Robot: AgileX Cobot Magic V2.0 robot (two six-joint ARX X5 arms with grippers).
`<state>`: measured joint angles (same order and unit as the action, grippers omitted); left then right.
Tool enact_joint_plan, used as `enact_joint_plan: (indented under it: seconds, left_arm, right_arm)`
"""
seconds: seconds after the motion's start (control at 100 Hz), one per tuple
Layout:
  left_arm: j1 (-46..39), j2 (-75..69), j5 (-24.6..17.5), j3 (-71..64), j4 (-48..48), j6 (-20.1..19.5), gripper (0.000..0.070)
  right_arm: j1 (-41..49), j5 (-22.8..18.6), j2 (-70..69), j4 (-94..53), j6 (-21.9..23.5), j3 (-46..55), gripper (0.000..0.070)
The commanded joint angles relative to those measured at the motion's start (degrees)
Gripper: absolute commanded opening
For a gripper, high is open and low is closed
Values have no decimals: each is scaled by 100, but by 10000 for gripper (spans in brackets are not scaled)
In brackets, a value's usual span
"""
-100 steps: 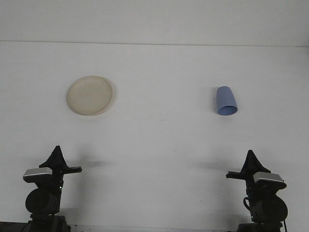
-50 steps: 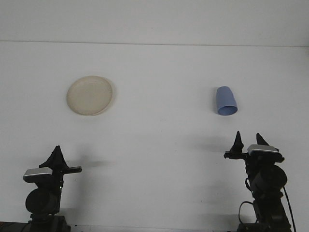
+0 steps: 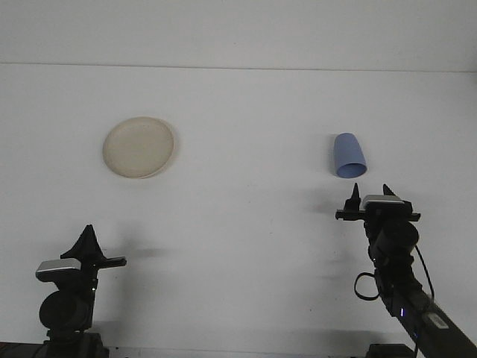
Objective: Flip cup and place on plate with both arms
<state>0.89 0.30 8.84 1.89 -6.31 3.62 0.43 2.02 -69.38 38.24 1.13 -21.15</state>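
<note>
A blue cup [image 3: 349,156] lies on its side on the white table at the right, its wider rim facing the front. A cream plate [image 3: 139,147] lies at the left, far from the cup. My right gripper [image 3: 372,190] is open, its two dark fingertips spread just in front of the cup and a little to its right, not touching it. My left gripper [image 3: 88,237] rests near the front left edge, its fingers together in a single point, well short of the plate.
The white table [image 3: 246,224] ends at a back edge where it meets a pale wall. The right arm's cable loops beside its wrist [image 3: 365,287].
The right arm has moved from its rest at the front edge and reached forward and left toward the cup, its fingers now spread apart. The left arm, cup and plate have not moved.
</note>
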Motion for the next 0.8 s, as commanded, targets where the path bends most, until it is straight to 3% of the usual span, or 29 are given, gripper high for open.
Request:
enact_joint_plan:
  seconds: [0.0,0.25,0.59,0.79]
  left_arm:
    - [-7,-11,28,-107,-63,9,15]
    - [-7,-11,28,-107,-63,9,15]
    - [-7,-11,26,-107,-63,9,15]
    - [-7,-11,26,-107,-63,9,15]
  right_arm:
    - [-103,-155,-398,236,-197,-219,464]
    - [-422,-529,-1676,216,-577,-1123,464]
    - [-503,-601,-3008,247,-1152,-2033,463]
    - [-540,-822,-3547,247,-1213,-2540,463]
